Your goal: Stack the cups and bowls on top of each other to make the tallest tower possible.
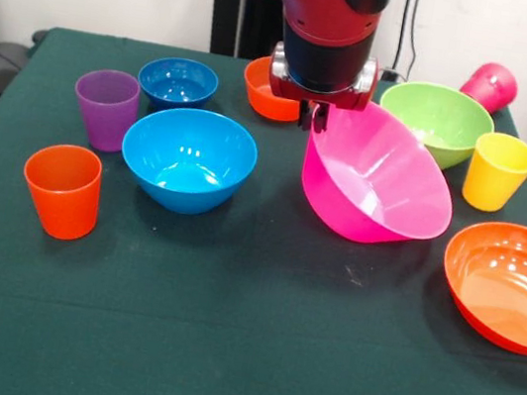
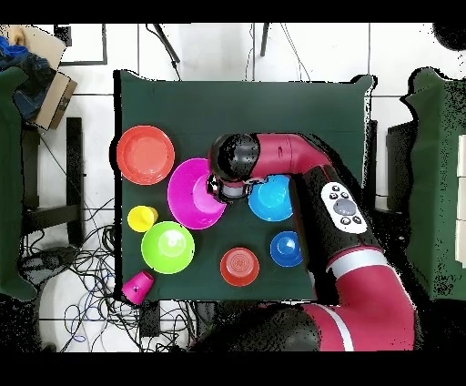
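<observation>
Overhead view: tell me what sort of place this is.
Likely a robotics lab: a green-clothed table on tiled floor, loose cables beside it, and a red robot arm over plastic bowls.

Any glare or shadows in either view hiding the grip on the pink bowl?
Front view: small white highlights on the pink bowl and blue bowl, nothing washed out; the gripper sits at the pink bowl's rim under the dark wrist, its fingers hard to read. Overhead view: the arm covers the gripper and that rim, so the grip is hidden there.

bowls crowding rear, bare cloth in front
</observation>
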You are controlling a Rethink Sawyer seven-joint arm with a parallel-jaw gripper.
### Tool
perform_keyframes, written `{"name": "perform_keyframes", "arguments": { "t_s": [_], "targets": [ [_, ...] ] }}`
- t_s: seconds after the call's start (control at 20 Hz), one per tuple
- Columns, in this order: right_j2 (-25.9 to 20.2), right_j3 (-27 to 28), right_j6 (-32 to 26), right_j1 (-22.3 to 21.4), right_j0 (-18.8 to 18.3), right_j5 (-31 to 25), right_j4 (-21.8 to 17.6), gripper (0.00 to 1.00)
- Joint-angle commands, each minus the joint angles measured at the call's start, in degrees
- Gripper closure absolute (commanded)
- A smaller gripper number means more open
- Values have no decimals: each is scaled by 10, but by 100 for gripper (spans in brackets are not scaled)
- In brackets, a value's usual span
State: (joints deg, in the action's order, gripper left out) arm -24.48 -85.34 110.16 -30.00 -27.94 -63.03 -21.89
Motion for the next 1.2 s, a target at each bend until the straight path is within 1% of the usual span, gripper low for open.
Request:
{"name": "perform_keyframes", "arguments": {
  "t_s": [0.05,0.45,1.2],
  "targets": [
    [-13,59,-90,21,10,-74,-25,100],
    [-17,80,-96,26,12,-98,-27,100],
    [-17,94,-97,32,16,-111,-27,100]
  ]
}}
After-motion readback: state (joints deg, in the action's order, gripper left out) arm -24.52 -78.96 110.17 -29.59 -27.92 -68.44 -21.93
